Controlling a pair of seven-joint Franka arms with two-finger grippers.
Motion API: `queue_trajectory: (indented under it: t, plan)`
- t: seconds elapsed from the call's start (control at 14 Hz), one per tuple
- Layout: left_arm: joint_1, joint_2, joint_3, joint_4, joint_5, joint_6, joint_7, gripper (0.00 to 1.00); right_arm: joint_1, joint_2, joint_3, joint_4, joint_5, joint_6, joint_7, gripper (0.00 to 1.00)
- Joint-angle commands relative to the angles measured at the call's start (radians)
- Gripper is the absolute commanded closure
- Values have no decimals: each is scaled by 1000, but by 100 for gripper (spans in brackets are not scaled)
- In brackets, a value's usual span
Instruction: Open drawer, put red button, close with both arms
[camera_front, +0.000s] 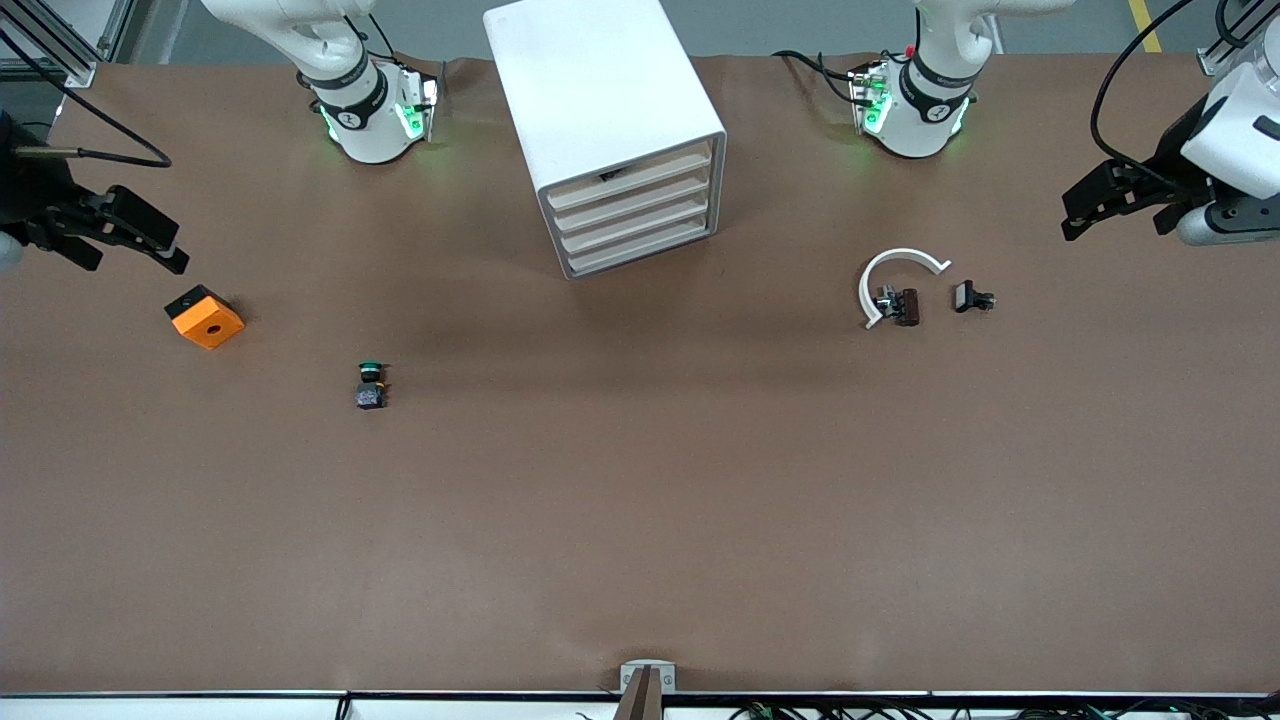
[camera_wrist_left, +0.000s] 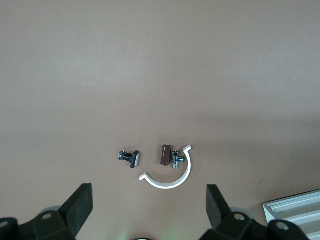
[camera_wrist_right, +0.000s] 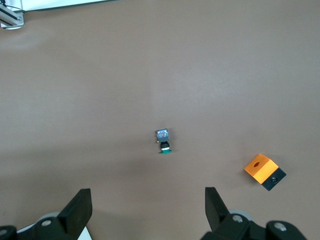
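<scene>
The white cabinet (camera_front: 600, 110) stands between the arm bases with all four beige drawers (camera_front: 635, 215) shut. The top drawer's front bears a small dark mark. A corner of the cabinet shows in the left wrist view (camera_wrist_left: 295, 212). No bright red cap shows. A small dark red-brown piece with a silvery part (camera_front: 903, 305) (camera_wrist_left: 166, 155) lies inside a white arc, and I cannot tell whether it is the red button. My left gripper (camera_front: 1115, 228) (camera_wrist_left: 148, 200) hangs open and empty over the table's left arm end. My right gripper (camera_front: 140, 258) (camera_wrist_right: 147, 197) hangs open and empty over the right arm end.
The white C-shaped arc (camera_front: 893, 272) (camera_wrist_left: 170, 181) and a small black part (camera_front: 972, 298) (camera_wrist_left: 131, 158) lie toward the left arm's end. A green-capped button (camera_front: 371, 384) (camera_wrist_right: 163, 141) and an orange block (camera_front: 205, 317) (camera_wrist_right: 264, 171) lie toward the right arm's end.
</scene>
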Motion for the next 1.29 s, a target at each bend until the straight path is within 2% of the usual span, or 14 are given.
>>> queue_trajectory:
  t: [0.0, 0.57, 1.21]
  plan:
    - [-10, -20, 6, -22, 9, 14, 17, 0, -21, 14, 4, 26, 11, -18, -5, 0]
    - [-45, -20, 14, -28, 6, 16, 11, 0, -19, 13, 4, 27, 5, -15, -8, 0]
    - [-23, -21, 14, -34, 13, 21, 15, 0, -19, 14, 4, 26, -1, -23, -12, 0]
